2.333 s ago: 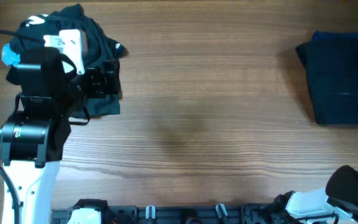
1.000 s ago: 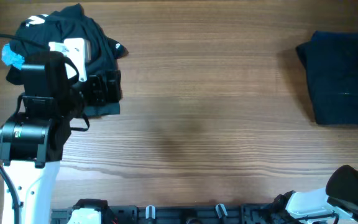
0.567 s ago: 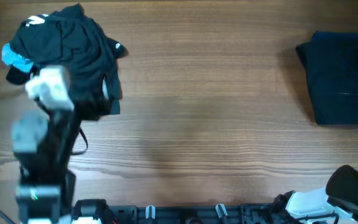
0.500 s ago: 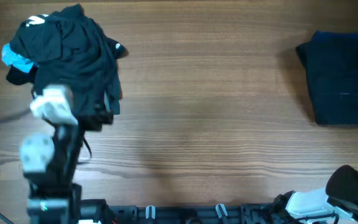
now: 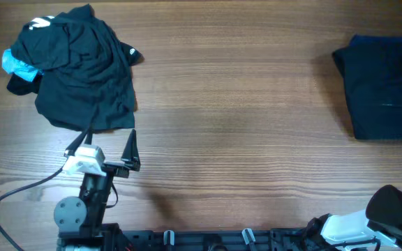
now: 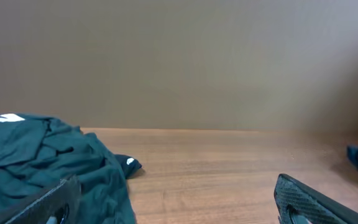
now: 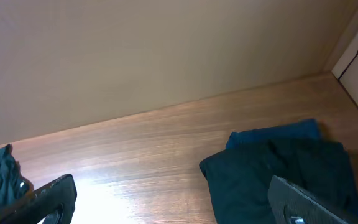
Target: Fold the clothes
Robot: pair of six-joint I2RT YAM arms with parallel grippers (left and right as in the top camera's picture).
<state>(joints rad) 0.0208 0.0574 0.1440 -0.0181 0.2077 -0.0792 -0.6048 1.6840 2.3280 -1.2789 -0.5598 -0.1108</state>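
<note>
Spread wide, the left end effector [image 5: 111, 139] held nothing and sat just off the near edge of the crumpled heap of clothes [image 5: 82, 70]. From overhead it could not be told whether its tips touched the fabric. In its own wrist view the two dark fingers [image 6: 309, 200] framed bare wood, with the heap ahead and to the left. A black cable [image 5: 19, 192] curved from that arm on the side of the heap nearest the robot.

The heap was black fabric, bunched and wrinkled, lying on the table [image 5: 236, 139]. A white logo [image 5: 39, 22] showed at the heap's far left corner, and a smaller white mark [image 5: 131, 50] at its right edge. A light-blue piece [image 5: 16, 63] stuck out from the heap's left side, touching it.

Well apart from the heap, far to its right across open wood, lay a dark navy garment [image 5: 386, 87], flat and squared off like a folded piece, reaching the picture's edge.

The right end effector [image 7: 173, 180] was also opened wide and empty, well to the right of the heap. Its wrist view showed the navy garment lying flat ahead of its right finger, with a lighter blue edge along the far side.
</note>
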